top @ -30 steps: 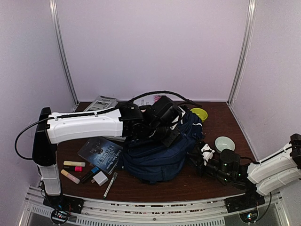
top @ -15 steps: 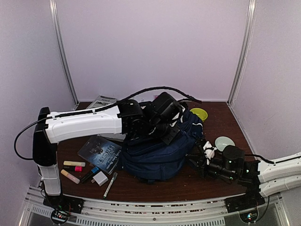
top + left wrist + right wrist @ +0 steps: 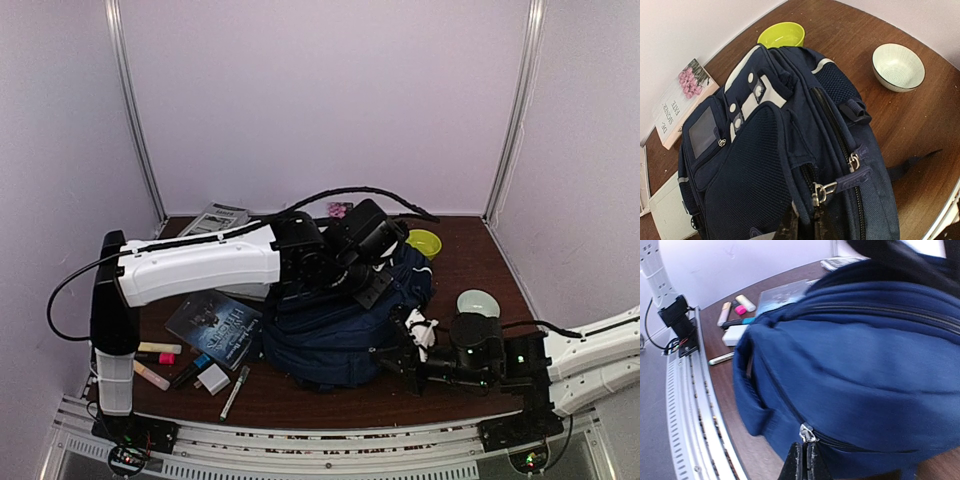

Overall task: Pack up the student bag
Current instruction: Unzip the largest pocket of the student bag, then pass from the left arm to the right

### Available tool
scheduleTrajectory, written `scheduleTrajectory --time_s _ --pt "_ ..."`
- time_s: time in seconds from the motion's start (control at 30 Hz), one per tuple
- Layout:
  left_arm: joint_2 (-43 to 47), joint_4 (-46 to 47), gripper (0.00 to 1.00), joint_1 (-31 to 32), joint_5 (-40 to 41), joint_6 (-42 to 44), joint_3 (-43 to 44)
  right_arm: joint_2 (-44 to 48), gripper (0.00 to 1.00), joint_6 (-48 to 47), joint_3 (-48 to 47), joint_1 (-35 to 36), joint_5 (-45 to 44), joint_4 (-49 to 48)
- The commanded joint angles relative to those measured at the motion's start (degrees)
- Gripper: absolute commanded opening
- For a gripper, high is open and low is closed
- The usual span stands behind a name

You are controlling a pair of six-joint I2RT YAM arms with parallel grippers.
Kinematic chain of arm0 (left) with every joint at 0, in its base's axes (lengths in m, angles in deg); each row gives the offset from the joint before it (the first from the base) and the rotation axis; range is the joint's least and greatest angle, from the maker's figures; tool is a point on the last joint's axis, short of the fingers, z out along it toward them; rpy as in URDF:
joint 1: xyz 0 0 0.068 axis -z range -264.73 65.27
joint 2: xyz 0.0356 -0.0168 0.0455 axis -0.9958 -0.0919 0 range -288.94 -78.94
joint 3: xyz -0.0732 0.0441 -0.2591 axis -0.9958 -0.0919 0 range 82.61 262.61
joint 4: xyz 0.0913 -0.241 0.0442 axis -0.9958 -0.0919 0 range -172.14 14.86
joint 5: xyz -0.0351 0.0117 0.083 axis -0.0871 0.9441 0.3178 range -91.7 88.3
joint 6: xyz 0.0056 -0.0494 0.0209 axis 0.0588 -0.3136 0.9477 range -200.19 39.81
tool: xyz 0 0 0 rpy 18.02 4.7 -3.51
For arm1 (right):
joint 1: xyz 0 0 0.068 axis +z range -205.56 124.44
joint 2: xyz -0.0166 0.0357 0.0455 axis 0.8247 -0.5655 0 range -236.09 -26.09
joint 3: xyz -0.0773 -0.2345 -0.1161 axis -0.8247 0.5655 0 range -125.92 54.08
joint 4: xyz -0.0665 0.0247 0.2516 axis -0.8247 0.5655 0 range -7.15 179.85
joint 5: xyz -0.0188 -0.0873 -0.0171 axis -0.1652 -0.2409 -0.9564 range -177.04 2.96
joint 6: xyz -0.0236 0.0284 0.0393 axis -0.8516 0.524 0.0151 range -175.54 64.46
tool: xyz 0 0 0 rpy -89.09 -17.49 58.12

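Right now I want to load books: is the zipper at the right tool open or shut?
Partly open: zipper on the student bag shows a gap behind the pull.

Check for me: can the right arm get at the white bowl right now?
Probably, once freed. The bowl lies uncovered just beyond the right gripper, nothing between them, but its jaws are shut on the bag's zipper pull.

white arm shells, black joints, black cables
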Motion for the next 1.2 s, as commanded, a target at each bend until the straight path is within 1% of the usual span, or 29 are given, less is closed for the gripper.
scheduleTrajectory --time_s 0.0,0.1,0.2,0.3,0.37,0.4,0.47,0.57,0.63,0.67,0.77,0.83,0.9,0.97,1.07,1.17 --pt "0.56 3.06 0.00 -0.43 3.07 -2.52 4.27 -7.17 0.00 1.64 -5.34 5.29 -1.20 -5.15" --pt "1.16 2.67 0.00 -0.43 1.96 -3.30 3.63 -12.04 0.00 2.13 -7.28 7.69 -3.55 -8.58" --pt "1.54 2.69 0.00 -0.45 0.65 -3.93 3.18 -14.93 0.00 2.94 -8.29 9.02 -5.81 -11.67" --pt "2.26 2.66 0.00 -0.44 0.72 -4.05 2.93 -15.35 0.00 3.06 -8.28 9.91 -7.69 -13.63" --pt "3.19 2.66 0.00 -0.45 1.95 -4.01 2.28 -14.01 0.04 3.01 -7.81 10.30 -8.51 -13.21" --pt "3.67 2.68 0.00 -0.49 2.63 -3.93 1.87 -12.79 0.08 2.91 -7.34 10.51 -9.29 -12.51" --pt "4.48 2.67 0.00 -0.52 3.73 -3.60 1.27 -9.87 0.19 3.46 -6.34 10.61 -12.44 -9.73" --pt "5.26 2.69 0.00 -0.73 4.30 -3.08 0.86 -4.65 0.36 5.59 -4.70 10.57 -16.42 -2.81" --pt "5.94 2.68 0.00 -0.78 4.64 -2.80 0.79 -1.18 0.56 9.14 -3.67 10.50 -18.82 2.24" --pt "6.58 2.67 0.00 -0.78 4.87 -2.40 0.82 2.55 0.68 13.18 -2.85 10.19 -19.55 7.40" --pt "7.90 2.64 0.00 -0.86 5.07 -2.16 0.66 7.96 0.70 19.49 -0.44 7.70 -17.57 10.73" --pt "8.72 2.76 0.00 -0.87 5.03 -2.16 0.68 12.19 0.70 25.66 2.73 3.65 -12.92 9.95" --pt "9.43 3.08 0.00 -0.87 4.59 -2.07 0.72 16.52 0.70 32.24 6.87 -1.41 -7.06 6.29" --pt "9.92 3.45 0.00 -0.87 3.59 -2.06 0.69 20.07 0.70 36.89 10.53 -4.73 -3.74 1.72" --pt "10.31 3.97 0.00 -0.87 1.85 -2.15 0.61 23.03 0.71 41.12 10.64 -5.92 -3.19 -1.65" --pt "10.49 4.77 0.00 -0.87 0.22 -2.29 0.67 22.19 0.73 43.72 11.00 -6.95 -0.73 -10.04"
